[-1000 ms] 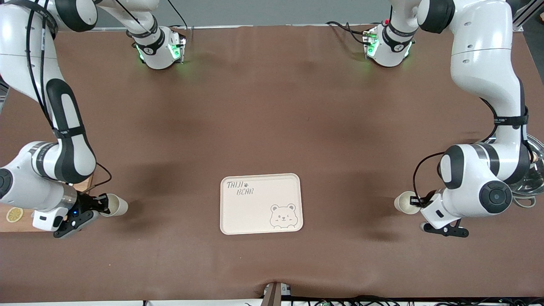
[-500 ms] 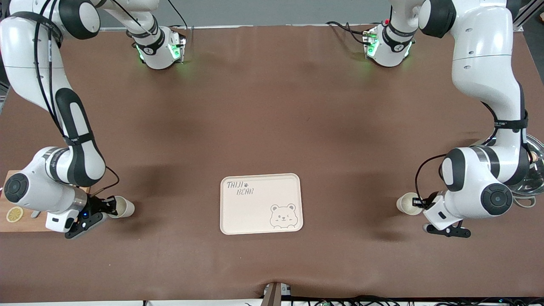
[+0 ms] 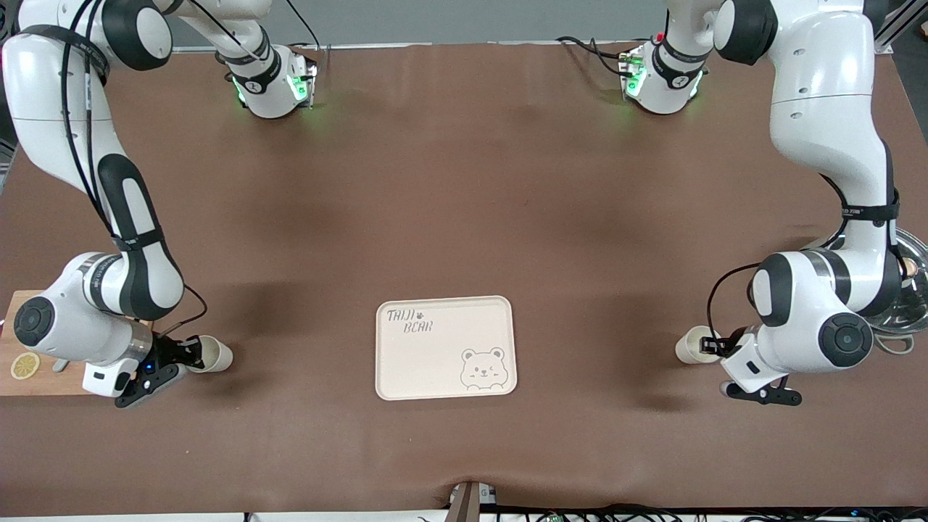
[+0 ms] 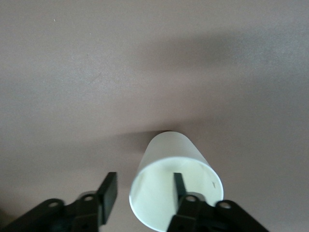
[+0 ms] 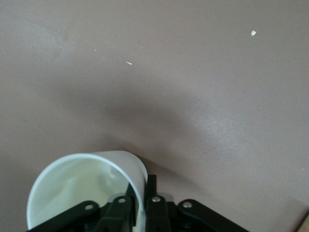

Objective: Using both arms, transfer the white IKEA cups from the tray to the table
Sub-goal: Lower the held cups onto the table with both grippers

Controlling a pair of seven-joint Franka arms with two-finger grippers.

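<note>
Two white cups sit low in the front view, one at each end of the table [image 3: 464, 181], with one cream tray [image 3: 435, 362] between them, well apart from both. Neither cup is on the tray.

The right tool [image 3: 190, 353] is at the right arm's end, and its two fingers are starting to open around the rim wall of the right-arm cup [image 3: 215, 355]. The right wrist view shows that cup's wall between the tool's fingers.

At the left arm's end, the left tool [image 3: 714, 346] is at the left-arm cup [image 3: 687, 346]. Its fingers stand apart. One is inside the cup [image 4: 169, 154] and the other is outside, clear of the wall.

One wooden board [image 3: 29, 384] carries one lemon slice [image 3: 25, 366].
</note>
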